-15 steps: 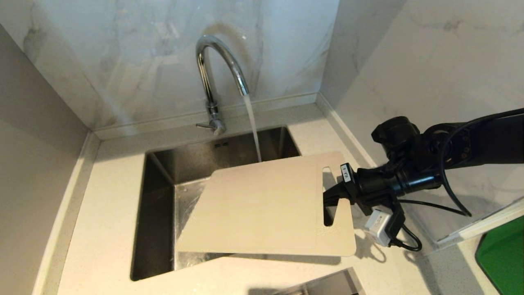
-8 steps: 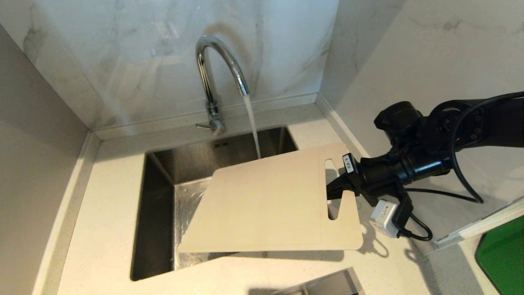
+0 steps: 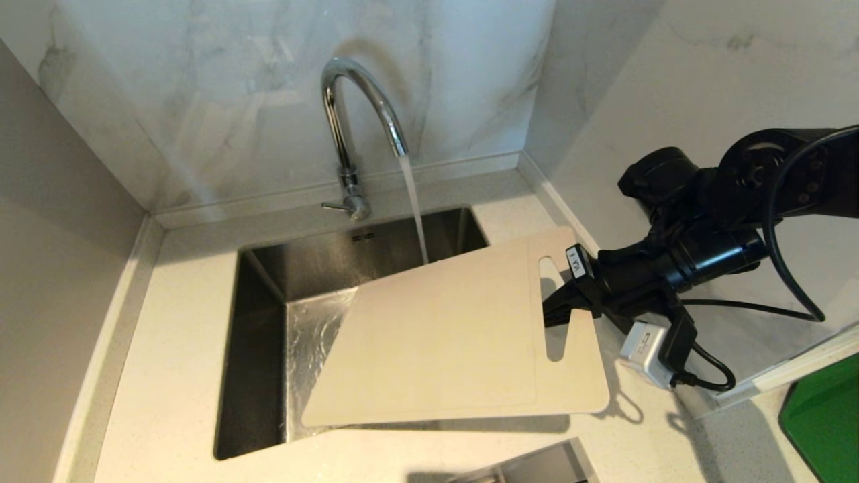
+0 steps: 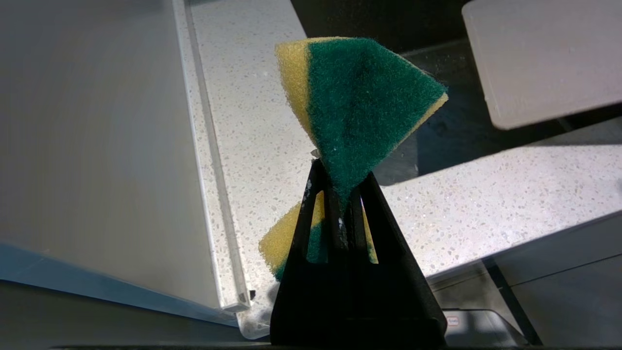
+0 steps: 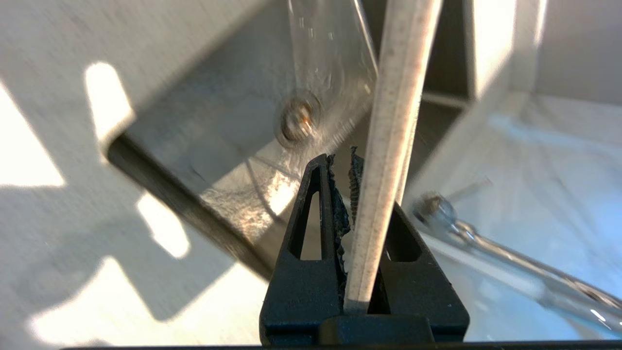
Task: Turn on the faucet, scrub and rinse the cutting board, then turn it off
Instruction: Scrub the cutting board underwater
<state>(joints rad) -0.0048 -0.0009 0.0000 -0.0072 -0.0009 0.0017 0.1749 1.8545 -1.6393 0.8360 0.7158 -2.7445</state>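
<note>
The right hand (image 3: 560, 305) is clamping the handle end of the board (image 3: 443, 335), its jaws pinching the thin strip beside the handle cutout, as the right wrist view confirms with the board's edge (image 5: 384, 160) running between the fingers (image 5: 320, 209). The board is hanging tilted over the sink (image 3: 255, 302), its far edge just short of the water stream and its handle end overhanging the desk (image 3: 168, 376) to the right of the sink. The faucet (image 3: 356, 134), behind the sink, is running; water is falling past the board's far edge into the basin. The left hand (image 4: 340, 194), out of the head view, is squeezing a sponge (image 4: 359, 102), green and yellow, near the sink's front corner.

Handling, judged: the board looks thin, stiff and light, so an edge pinch is carrying it, but held at one end it is acting as a long lever and, once wet, will likely be slippery. The strip beside the cutout seems the sound place to grip. Scrubbing pressure from the sponge could twist the board in the jaws.
</note>
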